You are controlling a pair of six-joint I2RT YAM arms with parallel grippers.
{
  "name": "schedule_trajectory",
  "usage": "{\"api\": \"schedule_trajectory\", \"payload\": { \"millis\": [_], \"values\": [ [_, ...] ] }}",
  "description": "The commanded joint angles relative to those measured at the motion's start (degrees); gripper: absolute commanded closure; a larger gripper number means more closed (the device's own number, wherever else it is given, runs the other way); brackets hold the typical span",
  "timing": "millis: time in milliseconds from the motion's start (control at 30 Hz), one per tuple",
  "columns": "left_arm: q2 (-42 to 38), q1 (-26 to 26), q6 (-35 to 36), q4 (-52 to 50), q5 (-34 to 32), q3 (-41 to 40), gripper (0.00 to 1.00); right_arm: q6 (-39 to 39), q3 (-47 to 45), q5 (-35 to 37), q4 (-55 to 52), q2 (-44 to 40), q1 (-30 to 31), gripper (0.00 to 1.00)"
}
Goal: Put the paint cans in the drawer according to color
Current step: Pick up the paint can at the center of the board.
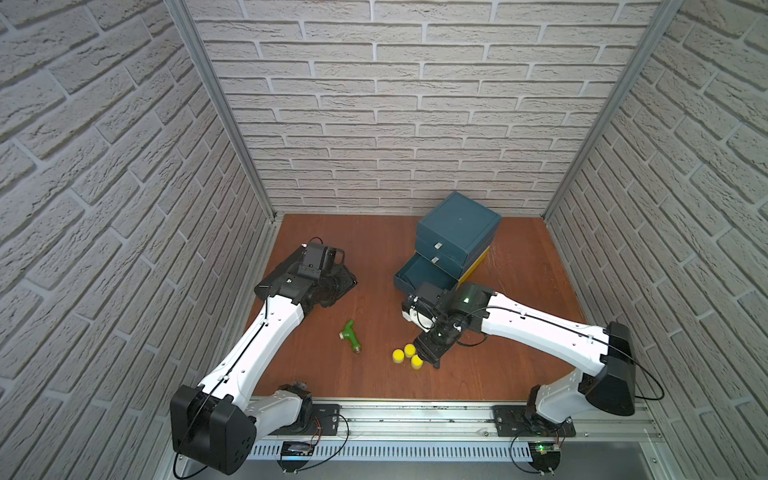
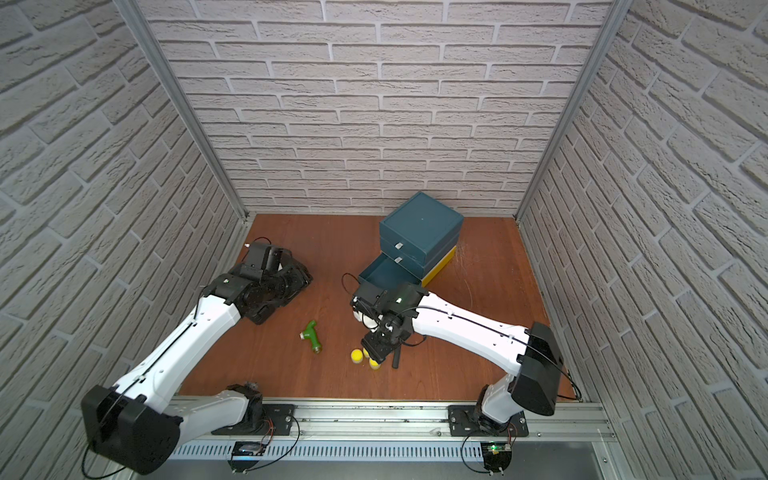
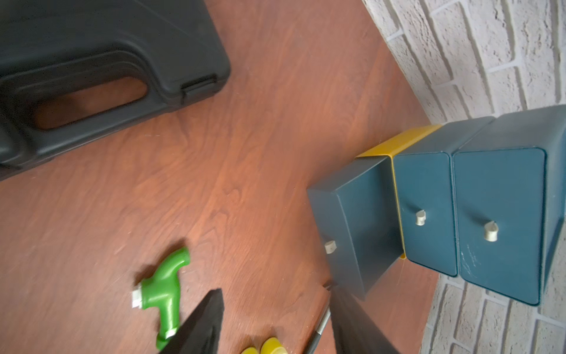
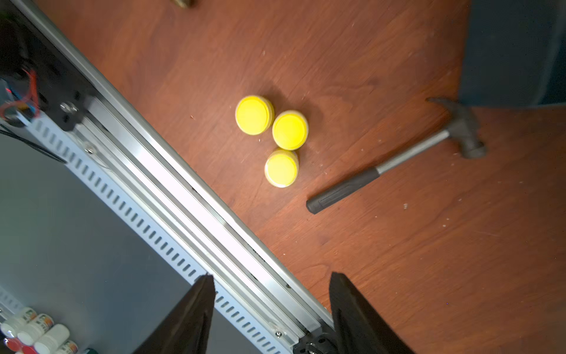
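Paint cans: three yellow, touching in cluster on table, lower centre of frame in both top views. Beside cluster, on its right, right gripper, well above table. Bottom drawer pulled out, no cans visible inside; likely left open for these yellows. Other two drawers shut.

Left wrist view: left gripper spread, nothing held; cans at bottom edge, well apart from it; arm likely parked clear.

Right wrist view: right gripper spread, empty; cans upper centre, ahead of tips, not yet between them; hammer to their right.
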Motion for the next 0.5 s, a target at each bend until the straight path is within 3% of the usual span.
{"api": "schedule_trajectory", "payload": {
  "millis": [0,233,467],
  "values": [
    [-1.77,0.68,4.82,-4.30,-1.55,2.29,0.36,1.63,-1.89,0.45,0.35,2.46,0.36,0.34],
    [-4.82,1.16,11.90,-6.98,-1.90,5.17,0.32,4.16,-5.35,-0.19,5.40,7.04,0.55,0.32],
    [-7.40,2.41,13.92,-9.04,-1.37,6.39,0.32,4.95,-4.44,-0.07,8.81,12.14,1.87,0.32]
  ]
}}
